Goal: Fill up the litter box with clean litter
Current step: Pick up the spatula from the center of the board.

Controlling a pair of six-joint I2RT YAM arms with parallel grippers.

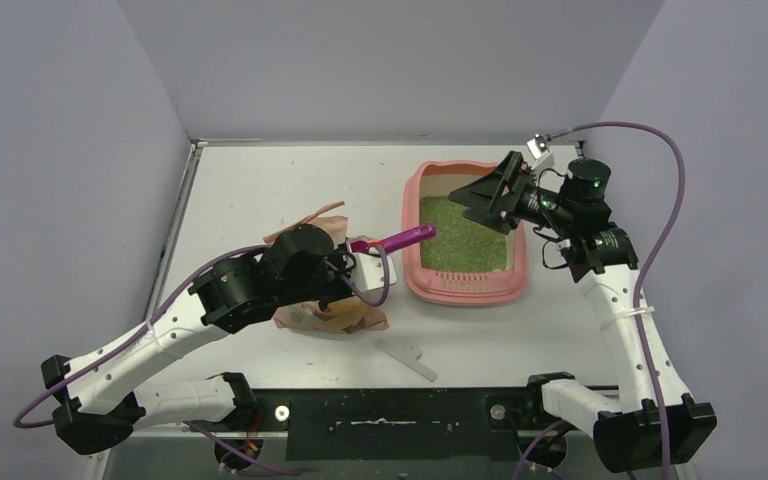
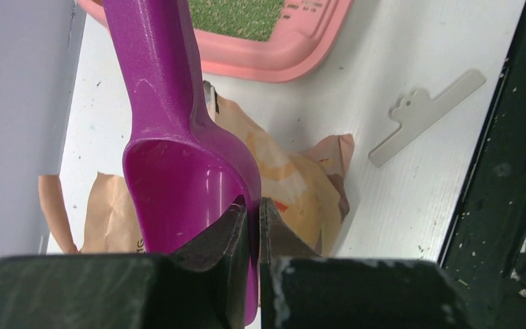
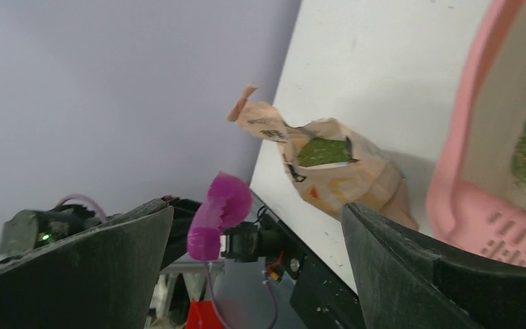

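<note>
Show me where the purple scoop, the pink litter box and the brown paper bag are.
scoop [image 2: 178,188]: left wrist view, on the inside of its bowl.
litter box [image 1: 463,293]: top external view, on the near-end rim.
paper bag [image 3: 359,177]: right wrist view, on its crumpled side below the opening.

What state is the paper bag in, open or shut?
Open. In the right wrist view the paper bag shows a wide gap with green litter inside.

Even bright light (soft shadows)
</note>
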